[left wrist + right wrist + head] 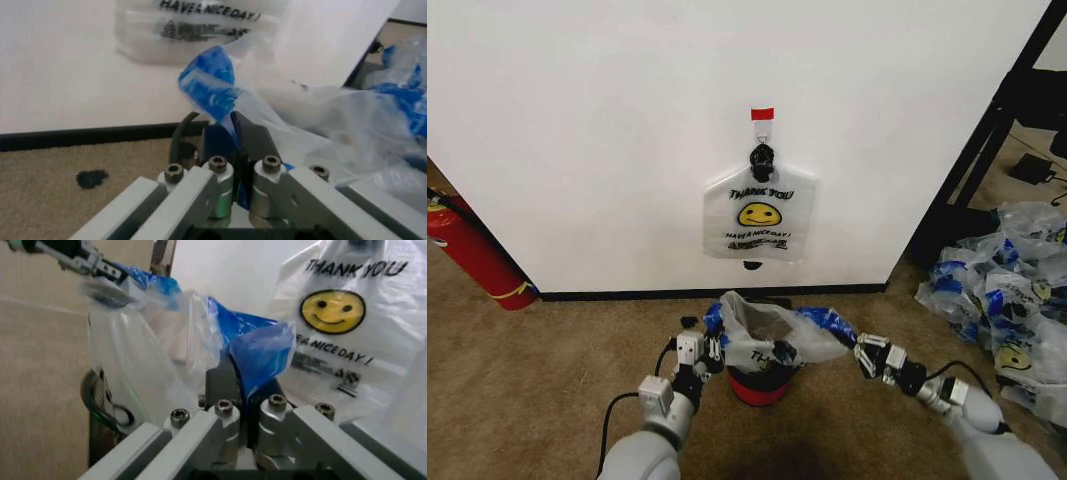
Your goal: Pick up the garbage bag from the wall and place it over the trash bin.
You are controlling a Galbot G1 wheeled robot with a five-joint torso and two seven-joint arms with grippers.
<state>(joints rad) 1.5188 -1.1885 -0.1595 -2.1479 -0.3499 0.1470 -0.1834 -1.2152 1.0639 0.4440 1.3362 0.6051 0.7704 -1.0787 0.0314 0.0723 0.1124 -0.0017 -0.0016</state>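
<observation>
The garbage bag (772, 335) is stretched open between my two grippers, just above the trash bin (758, 388), whose dark body and red base show below it. My left gripper (712, 345) is shut on the bag's blue handle (208, 85) at the bin's left side. My right gripper (859, 352) is shut on the other blue handle (263, 352) at the bin's right. In the wrist views both gripper tips (235, 135) (248, 380) pinch plastic. The white wall (577, 150) stands behind, with a red tape strip (762, 113) and a hook (762, 135).
Another smiley "THANK YOU" bag (759, 215) hangs from the hook, straight behind the bin. A red fire extinguisher (472, 250) leans at the far left. A heap of bags (1007, 290) lies on the carpet at the right, beside a black frame (987, 130).
</observation>
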